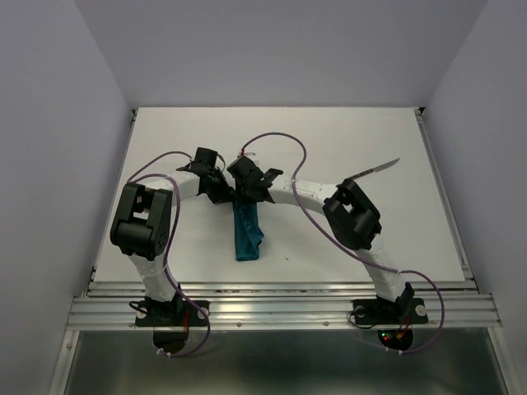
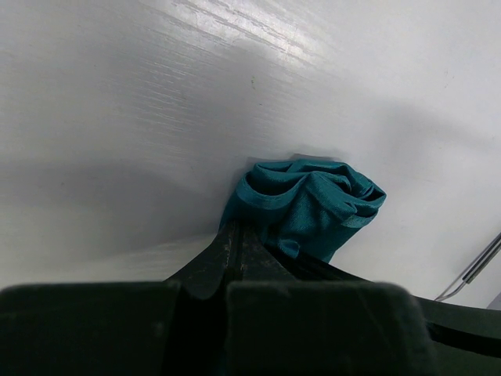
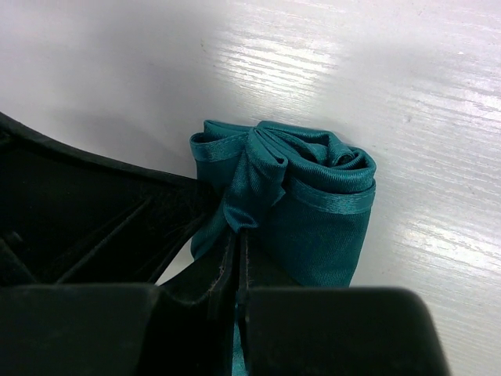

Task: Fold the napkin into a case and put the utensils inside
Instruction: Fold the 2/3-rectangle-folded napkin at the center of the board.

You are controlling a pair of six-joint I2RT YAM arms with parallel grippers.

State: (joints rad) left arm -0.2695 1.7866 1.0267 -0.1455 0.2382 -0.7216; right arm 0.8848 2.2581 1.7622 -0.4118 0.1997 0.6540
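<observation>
White table (image 1: 329,140) fills the space between pale walls, and both my arms reach in from the near edge to meet over its middle. The napkin (image 1: 246,234) lies there as a narrow teal strip running away from me. It is folded over on itself, and its far end is bunched into loose rolled layers rather than a flat edge.

My right gripper (image 3: 237,243) is clamped tight on that bunched end, with a pleat of cloth caught between the fingers. My left gripper (image 2: 237,235) is closed too, just beside the right one at the same end. From its own camera the hem runs up to the fingertips and seems to be pinched there, though the fingers hide the contact. A slim silver utensil (image 1: 380,168) lies well apart, toward the table's far right. I can find no second one in any view.

The danger I see is in that crumpled end. If my two grips pull unevenly, or I lift, the strip could drag along the table and the layers could slide open, undoing the case. If I let go carelessly, the roll may slump shut and leave no mouth for a utensil to enter. With both sets of fingers this close, a sideways move could also knock them together.
</observation>
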